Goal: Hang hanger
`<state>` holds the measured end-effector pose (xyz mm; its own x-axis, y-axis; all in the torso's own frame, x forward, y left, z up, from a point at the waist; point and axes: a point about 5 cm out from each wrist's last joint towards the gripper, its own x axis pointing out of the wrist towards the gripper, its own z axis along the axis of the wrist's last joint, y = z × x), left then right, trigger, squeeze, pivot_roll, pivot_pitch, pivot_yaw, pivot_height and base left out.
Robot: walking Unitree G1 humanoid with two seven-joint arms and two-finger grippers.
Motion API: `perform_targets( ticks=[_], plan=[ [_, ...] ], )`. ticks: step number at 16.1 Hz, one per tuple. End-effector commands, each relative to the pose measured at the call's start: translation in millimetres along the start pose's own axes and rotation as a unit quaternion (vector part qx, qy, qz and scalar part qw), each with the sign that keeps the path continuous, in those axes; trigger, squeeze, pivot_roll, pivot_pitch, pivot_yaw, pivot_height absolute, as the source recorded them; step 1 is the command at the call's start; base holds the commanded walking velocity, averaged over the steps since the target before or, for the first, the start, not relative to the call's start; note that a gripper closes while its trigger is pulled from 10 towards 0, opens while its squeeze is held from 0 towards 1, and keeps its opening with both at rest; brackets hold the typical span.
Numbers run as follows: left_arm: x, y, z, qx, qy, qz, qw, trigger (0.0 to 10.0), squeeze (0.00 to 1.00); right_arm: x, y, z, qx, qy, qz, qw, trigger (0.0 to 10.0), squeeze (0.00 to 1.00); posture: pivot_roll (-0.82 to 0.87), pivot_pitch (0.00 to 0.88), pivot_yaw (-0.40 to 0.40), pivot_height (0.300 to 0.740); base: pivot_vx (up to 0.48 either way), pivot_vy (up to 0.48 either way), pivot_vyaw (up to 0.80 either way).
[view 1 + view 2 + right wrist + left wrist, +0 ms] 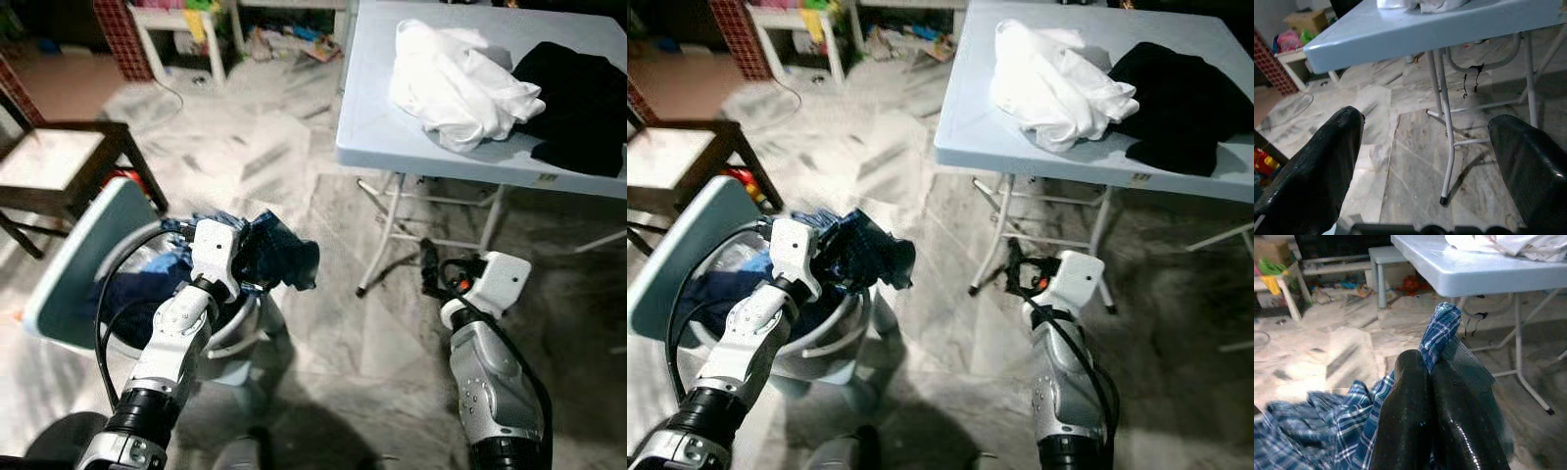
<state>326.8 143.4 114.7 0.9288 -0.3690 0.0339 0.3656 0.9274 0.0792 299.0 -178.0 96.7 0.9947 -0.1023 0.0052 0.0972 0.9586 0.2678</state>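
Left hand (pixel 1425 396) clamped on blue plaid cloth (pixel 1440 333), lifted just above the laundry basket (pixel 59 264). Right hand (pixel 1430 161) spread apart, holding nothing, below the table (pixel 372 108). Soft, light, floppy fabric; possibly no hanger inside, so best gripped at the collar.

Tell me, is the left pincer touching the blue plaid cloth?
Touching. In the left wrist view the left pincer is closed, with a fold of the blue plaid cloth pinched between its fingers and sticking out above them.

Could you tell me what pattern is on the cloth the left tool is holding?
The cloth has a blue and white plaid check, clearest in the left wrist view.
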Motion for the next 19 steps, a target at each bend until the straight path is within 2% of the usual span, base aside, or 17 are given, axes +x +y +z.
perform_targets(
  ticks=[1, 3, 4, 6, 8, 12, 15, 17, 19],
  plan=[
    [3.1, 4.5, 2.7, 0.015, -0.004, -0.003, 1.000, 10.0, 0.00, 1.5, -4.4, -2.6, 0.003, -0.001, -0.017, 1.000, 10.0, 0.00, -0.05, 0.057, 0.070, 0.740, 0.000, 0.000, 0.00],
    [5.9, 2.8, 3.2, 0.027, -0.008, -0.004, 1.000, 10.0, 0.00, -0.8, -12.6, -3.1, 0.008, -0.007, -0.037, 0.999, 10.0, 0.00, -0.05, 0.046, 0.071, 0.740, 0.000, 0.000, 0.00],
    [9.0, 4.6, 6.6, 0.032, -0.016, 0.000, 0.999, 10.0, 0.00, -1.3, -12.7, -5.2, 0.003, -0.006, -0.036, 0.999, 10.0, 0.00, -0.05, 0.000, 0.078, 0.740, 0.000, 0.000, 0.00],
    [17.5, 8.2, 18.8, 0.040, -0.039, 0.010, 0.998, 10.0, 0.00, 1.2, -10.5, -9.2, -0.004, 0.001, -0.029, 1.000, 10.0, 0.00, -0.03, 0.000, 0.060, 0.740, 0.000, 0.000, 0.00],
    [17.9, 7.9, 21.0, 0.038, -0.047, 0.012, 0.998, 10.0, 0.00, 3.9, -6.9, -9.9, -0.012, 0.005, -0.011, 1.000, 10.0, 0.00, -0.03, 0.000, 0.051, 0.740, 0.000, 0.000, -0.49],
    [12.1, 6.9, 13.0, 0.025, -0.044, 0.014, 0.999, 10.0, 0.00, 5.7, 2.5, -8.1, -0.024, 0.001, 0.025, 0.999, 10.0, 0.00, -0.03, 0.000, 0.029, 0.740, 0.000, -0.289, -0.30],
    [10.7, 1.3, 6.5, 0.016, -0.042, 0.015, 0.999, 10.0, 0.00, 2.3, 0.4, -16.9, -0.035, 0.018, 0.034, 0.999, 10.0, 0.00, -0.03, 0.000, -0.002, 0.740, 0.000, -0.366, 0.00],
    [11.0, -1.0, 5.9, 0.010, -0.043, 0.016, 0.999, 10.0, 0.00, 0.2, 8.6, -15.1, -0.060, 0.022, 0.071, 0.995, 10.0, 0.00, -0.04, 0.000, -0.024, 0.740, 0.000, -0.435, 0.00],
    [14.0, -1.0, 5.5, 0.009, -0.042, 0.017, 0.999, 10.0, 0.00, 0.3, 3.9, -17.5, -0.069, 0.028, 0.071, 0.995, 10.0, 0.00, -0.04, 0.000, -0.025, 0.740, 0.000, -0.456, 0.00]
  ],
)
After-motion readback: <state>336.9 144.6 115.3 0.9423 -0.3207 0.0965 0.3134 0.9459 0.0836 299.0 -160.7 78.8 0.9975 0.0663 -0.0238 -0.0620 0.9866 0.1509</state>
